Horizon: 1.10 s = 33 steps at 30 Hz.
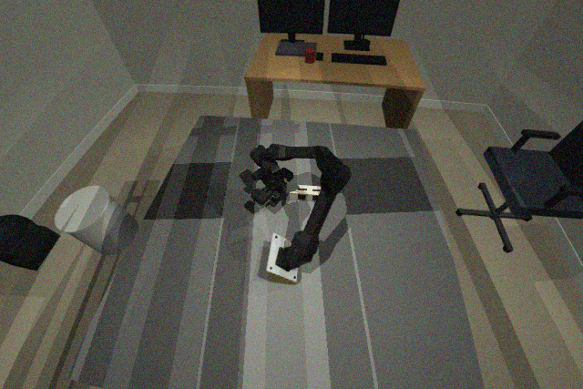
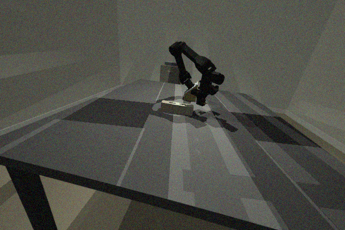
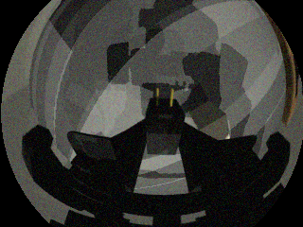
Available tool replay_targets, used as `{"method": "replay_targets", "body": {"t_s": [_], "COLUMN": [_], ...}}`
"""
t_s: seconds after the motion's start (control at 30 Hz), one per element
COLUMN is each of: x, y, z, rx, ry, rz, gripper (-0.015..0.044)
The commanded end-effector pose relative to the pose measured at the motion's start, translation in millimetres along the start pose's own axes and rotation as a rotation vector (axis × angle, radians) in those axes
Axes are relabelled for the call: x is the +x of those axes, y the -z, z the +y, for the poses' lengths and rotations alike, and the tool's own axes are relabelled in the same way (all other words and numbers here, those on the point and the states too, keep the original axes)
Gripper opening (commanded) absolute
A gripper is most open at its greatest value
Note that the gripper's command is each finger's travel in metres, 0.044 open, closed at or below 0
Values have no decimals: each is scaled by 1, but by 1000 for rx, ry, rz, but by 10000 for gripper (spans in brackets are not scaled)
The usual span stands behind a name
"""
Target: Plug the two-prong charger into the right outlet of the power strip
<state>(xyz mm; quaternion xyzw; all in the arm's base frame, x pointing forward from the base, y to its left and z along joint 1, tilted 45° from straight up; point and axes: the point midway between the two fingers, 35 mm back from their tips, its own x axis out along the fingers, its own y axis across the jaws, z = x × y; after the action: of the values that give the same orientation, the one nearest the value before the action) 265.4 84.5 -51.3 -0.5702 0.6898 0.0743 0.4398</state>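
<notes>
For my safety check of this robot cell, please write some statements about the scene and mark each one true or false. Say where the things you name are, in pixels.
1. The charger (image 3: 164, 113) is held in the gripper (image 3: 162, 121). True.
2. The charger's prongs are already inside the power strip (image 1: 308, 189) (image 2: 177, 107). False: both prongs are exposed.
3. The red cup (image 1: 309, 56) stands on the wooden desk (image 1: 324, 75). True.
4. The desk carries only one monitor. False: it carries two.
5. The office chair (image 1: 529, 178) has armrests. True.
</notes>
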Motion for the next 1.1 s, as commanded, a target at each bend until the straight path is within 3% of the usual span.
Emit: {"method": "replay_targets", "body": {"t_s": [0.0,1.07], "x": [1,16], "y": [6,65], "z": [-6,-40], "rx": [39,349], "ry": [3,-27], "rz": [-5,-20], "gripper": [0,0]}}
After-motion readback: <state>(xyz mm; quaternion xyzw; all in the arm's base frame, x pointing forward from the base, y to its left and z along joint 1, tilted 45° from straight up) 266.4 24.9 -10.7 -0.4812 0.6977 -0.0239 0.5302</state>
